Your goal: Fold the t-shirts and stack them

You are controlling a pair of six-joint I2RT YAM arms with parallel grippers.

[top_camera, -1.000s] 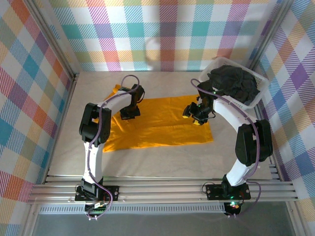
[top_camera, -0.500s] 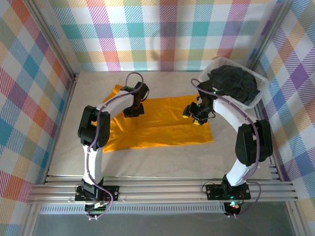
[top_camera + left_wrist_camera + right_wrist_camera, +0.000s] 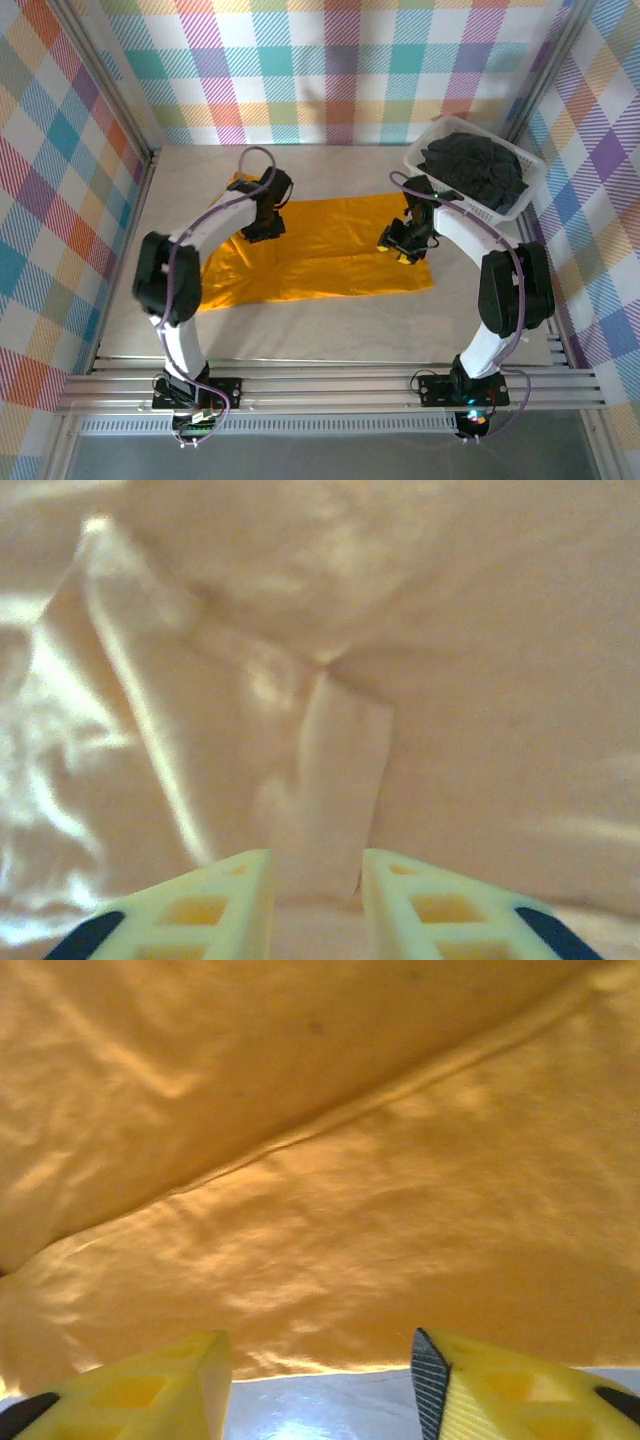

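The orange-yellow t-shirt (image 3: 330,255) lies spread flat across the middle of the table. My left gripper (image 3: 262,226) is low over its far left part, near a sleeve. In the left wrist view its jaws (image 3: 316,865) stand a little apart, open, with a raised fold of the washed-out cloth (image 3: 340,750) running between them. My right gripper (image 3: 405,245) hovers at the shirt's right edge. Open, it (image 3: 318,1345) straddles the hem of the orange cloth (image 3: 300,1110) with bare table (image 3: 320,1405) between the fingertips. The charcoal-black t-shirt (image 3: 475,168) sits bunched in the basket.
The white lattice basket (image 3: 412,160) stands at the back right corner, close behind my right arm. Plaid walls close in the back and both sides. Bare pale table (image 3: 330,325) lies between the shirt and the near rail.
The left arm's elbow has swung out to the left and its gripper moved slightly over the shirt's far left part. The right gripper shifted a little right and nearer.
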